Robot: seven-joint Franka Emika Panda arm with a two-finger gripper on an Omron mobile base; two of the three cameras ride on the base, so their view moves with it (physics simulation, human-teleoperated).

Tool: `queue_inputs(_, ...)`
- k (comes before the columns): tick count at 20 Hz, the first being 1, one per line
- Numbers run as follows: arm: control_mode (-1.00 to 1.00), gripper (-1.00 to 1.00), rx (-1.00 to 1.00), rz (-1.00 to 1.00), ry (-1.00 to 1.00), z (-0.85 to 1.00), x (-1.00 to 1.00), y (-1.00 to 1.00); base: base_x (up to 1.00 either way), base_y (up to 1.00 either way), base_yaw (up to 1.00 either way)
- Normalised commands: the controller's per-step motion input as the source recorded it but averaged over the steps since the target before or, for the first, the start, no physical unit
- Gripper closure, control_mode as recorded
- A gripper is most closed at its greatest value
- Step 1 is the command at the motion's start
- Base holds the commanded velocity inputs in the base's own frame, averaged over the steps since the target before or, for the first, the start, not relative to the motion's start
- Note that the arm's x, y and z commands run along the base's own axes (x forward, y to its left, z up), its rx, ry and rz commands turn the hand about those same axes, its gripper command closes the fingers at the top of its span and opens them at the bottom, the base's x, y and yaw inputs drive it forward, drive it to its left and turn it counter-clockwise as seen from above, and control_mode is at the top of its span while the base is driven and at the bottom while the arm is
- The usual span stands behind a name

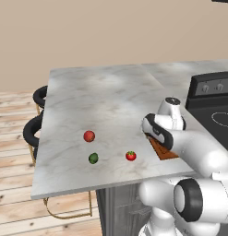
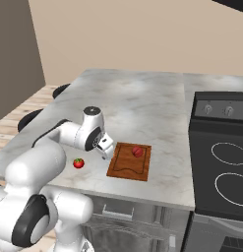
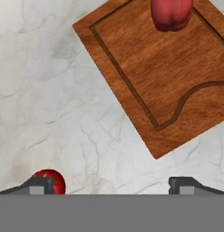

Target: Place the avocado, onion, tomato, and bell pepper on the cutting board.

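- I see the gripper (image 3: 111,183) hanging over the marble counter (image 1: 101,97), its jaws spread wide with nothing between them.
- The cutting board (image 2: 124,165) lies flat near the counter's front edge, just beside the stove (image 2: 224,147); from the hand view it sits up and to the right of the fingertips (image 3: 183,183).
- One red item, the bell pepper (image 2: 137,151), already rests on the board, toward its far end.
- The tomato (image 2: 78,163), red with a green top, sits on the bare counter beside the board; in the hand view it is right against the left fingertip.
- The avocado (image 1: 93,158) is on the counter to the left of the tomato, well apart from the board.
- A reddish ball, which I take for the onion (image 1: 89,136), lies just behind the avocado.
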Motion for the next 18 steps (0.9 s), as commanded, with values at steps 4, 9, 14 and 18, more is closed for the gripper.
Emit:
queue_inputs(4,-1.00,-1.00,0.00,0.07,0.04,-0.07,-0.05,0.54,0.00,0.00,0.00)
queue_inputs(9,-1.00,-1.00,0.01,0.08,0.02,-0.23,0.00,0.46,0.00,0.00,0.00)
queue_inputs(14,-1.00,-1.00,0.04,0.09,0.00,-0.33,0.00,0.36,0.00,0.00,0.00)
queue_inputs(18,-1.00,-1.00,0.02,0.03,-0.01,-0.27,0.00,0.19,0.00,0.00,0.00)
